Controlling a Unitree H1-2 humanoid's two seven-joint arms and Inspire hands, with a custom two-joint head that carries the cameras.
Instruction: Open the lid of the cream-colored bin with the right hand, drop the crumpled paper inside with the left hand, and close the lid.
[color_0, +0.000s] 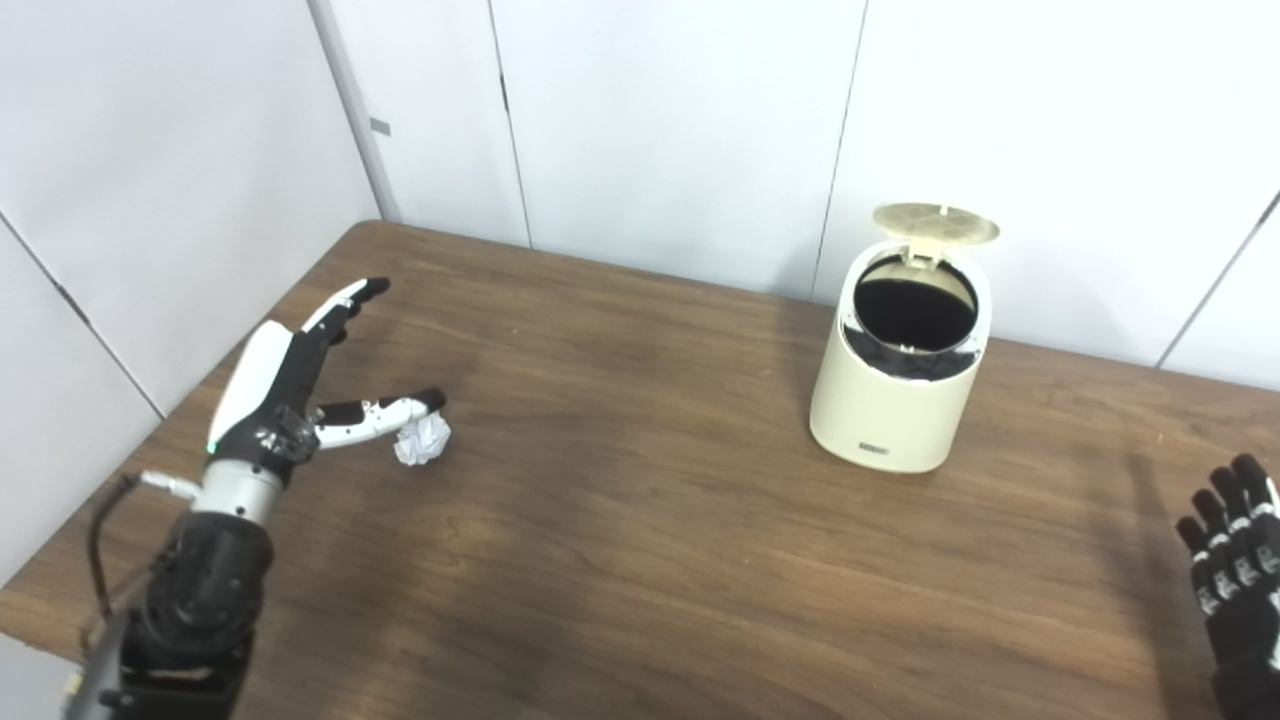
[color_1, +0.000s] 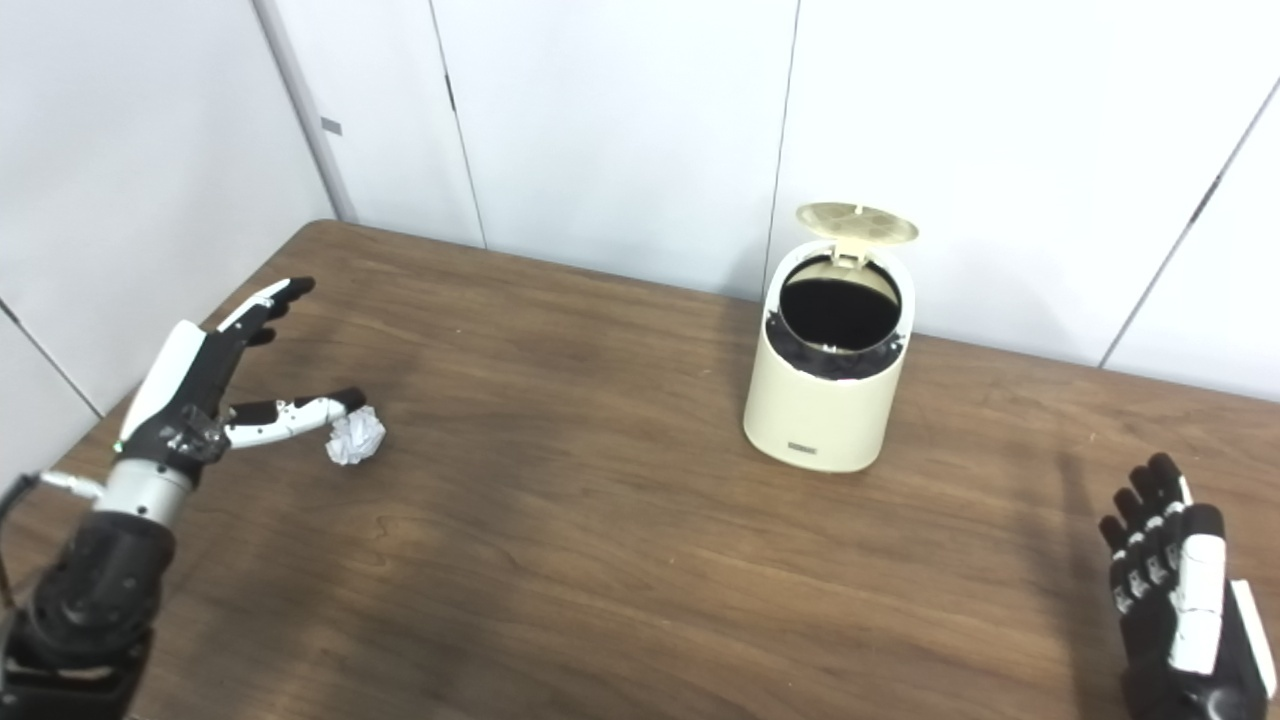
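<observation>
The cream-colored bin (color_0: 893, 400) stands upright at the table's back right, its round lid (color_0: 935, 223) flipped up and the dark inside showing. A white crumpled paper ball (color_0: 423, 440) lies on the wood at the left. My left hand (color_0: 300, 385) is open just left of the paper, fingers spread, thumb tip right beside the ball, nothing held. My right hand (color_1: 1170, 590) hovers open at the near right corner, well away from the bin, fingers upright and apart.
The brown wooden table (color_0: 640, 560) ends at white wall panels (color_0: 660, 120) behind and on the left. Its left edge runs close under my left arm. Bare wood stretches between the paper and the bin.
</observation>
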